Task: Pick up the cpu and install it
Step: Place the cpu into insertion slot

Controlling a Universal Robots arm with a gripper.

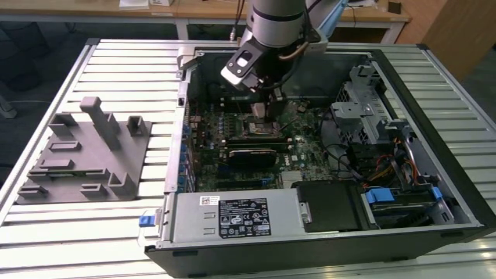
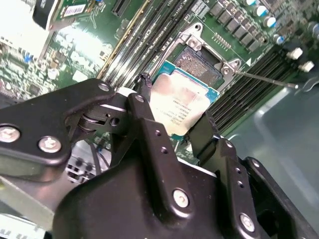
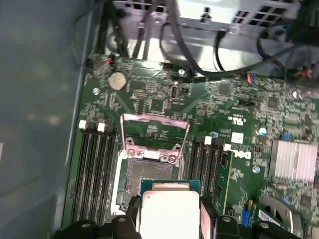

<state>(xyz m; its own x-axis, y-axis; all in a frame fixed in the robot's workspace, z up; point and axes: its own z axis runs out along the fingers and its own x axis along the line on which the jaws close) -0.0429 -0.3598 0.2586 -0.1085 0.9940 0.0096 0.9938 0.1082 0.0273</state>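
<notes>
**Cpu held by its edges over the open socket**

The cpu [image 2: 182, 107] is judged light, thin and stiff, with a smooth top and a fragile underside, so it is best taken by two opposite edges. It is clamped there between the fingers [image 2: 149, 129] of the gripper [image 2: 174, 105]. Whether it touches the socket [image 3: 149, 169] cannot be told. In the exterior view the arm [image 1: 275, 23] is seen at the upper middle of the frame, pointed steeply down into the case [image 1: 310, 253].

Robotics lab: slatted metal bench [image 1: 116, 64], opened computer case [image 1: 326, 251]
</notes>
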